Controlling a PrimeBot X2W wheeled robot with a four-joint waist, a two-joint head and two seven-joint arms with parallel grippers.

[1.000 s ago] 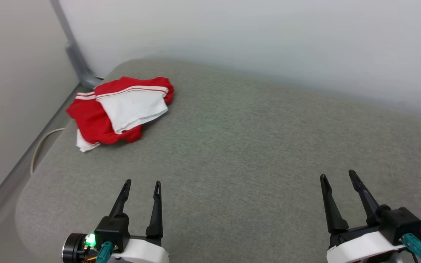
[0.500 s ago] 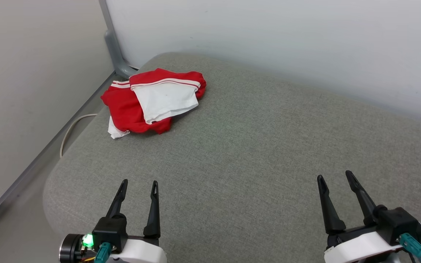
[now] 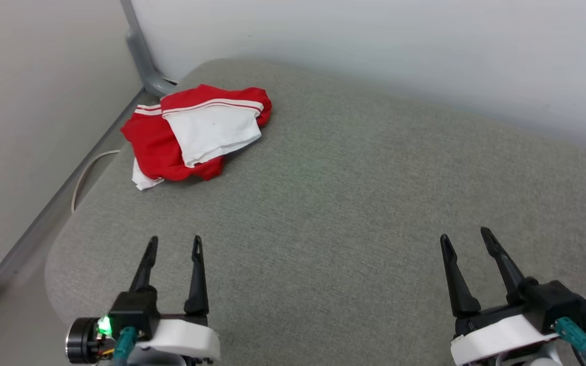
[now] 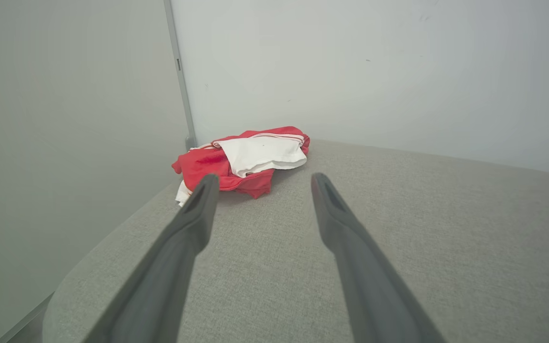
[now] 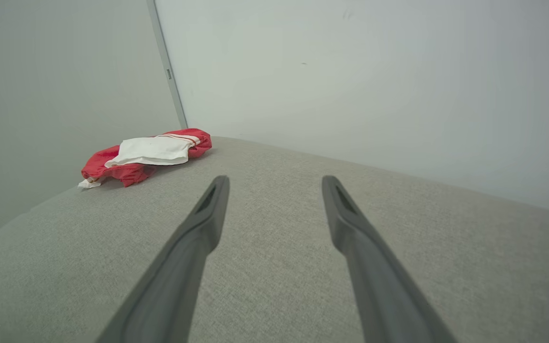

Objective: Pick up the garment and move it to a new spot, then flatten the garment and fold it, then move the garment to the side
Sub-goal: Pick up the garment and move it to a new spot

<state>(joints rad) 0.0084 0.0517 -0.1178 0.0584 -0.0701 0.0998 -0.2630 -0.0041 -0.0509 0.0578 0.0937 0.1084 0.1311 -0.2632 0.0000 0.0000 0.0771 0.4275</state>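
Two grippers hang low over the near edge of the grey cushioned surface (image 3: 354,203), the left gripper (image 3: 175,240) at the near left and the right gripper (image 3: 465,235) at the near right. Each has its dark fingers spread wide apart with nothing between them.

The garment (image 3: 196,134) lies crumpled in the far left corner of the surface, close to the grey post (image 3: 138,56) where the two walls meet. A white sleeve with striped trim sits on top of the red body, and a scrap of white pokes out at its near-left edge. It is well apart from both grippers; the left wrist view looks almost straight at it between its fingers.

Over the last second the whole head view has slid sideways and back a little, so the camera has turned. The garment's folds and its place against the corner look the same as before. The left gripper sits slightly higher and further left in the head view than it did, though with the camera moving it is hard to say how much of that is the arm's own travel. Both sets of jaws have stayed apart.

Judging by this, the first step has not begun in earnest: the robot seems to be squaring up to the heap, and the pickup calls for a long reach to the far left, most likely by the nearer left arm.
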